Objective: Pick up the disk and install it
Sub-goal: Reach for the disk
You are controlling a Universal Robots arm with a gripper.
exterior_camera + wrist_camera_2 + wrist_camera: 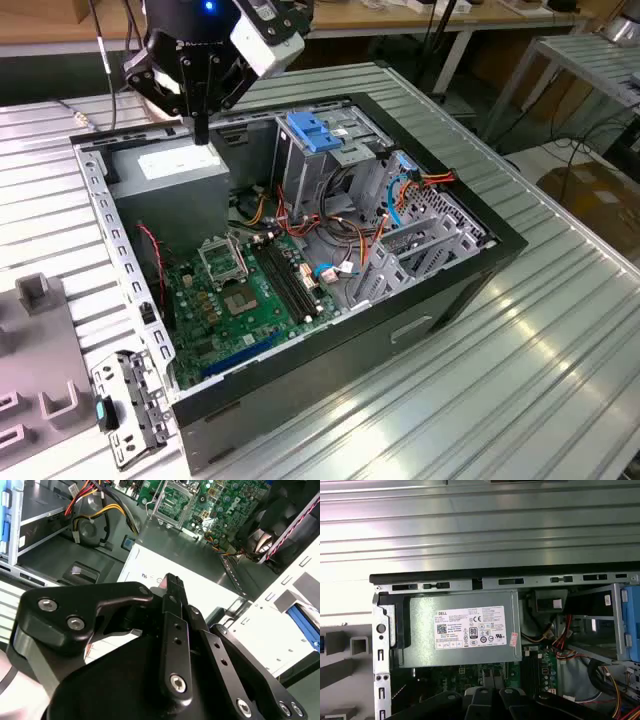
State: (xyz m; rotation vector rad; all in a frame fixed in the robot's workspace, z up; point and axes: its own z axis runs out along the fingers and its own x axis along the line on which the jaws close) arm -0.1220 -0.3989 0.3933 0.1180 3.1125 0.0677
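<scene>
Poised at the grey power supply [170, 178] inside the open computer case [400, 340], toward the counter's [560, 380] far edge: end effector [201, 135], closed narrow, holding nothing. Whereabouts of the disk: cannot tell. Blue strip [302, 622] beyond the case's white side wall.

In the exterior view, the power supply box [165, 180] is filling the ten o'clock corner of the computer case [330, 372], right beneath the gripper [201, 138]. The drive cage [350, 128] is standing at twelve o'clock, loose cables [345, 235] are crowding the centre, and bare table slats [530, 370] are lying open toward four o'clock.
</scene>
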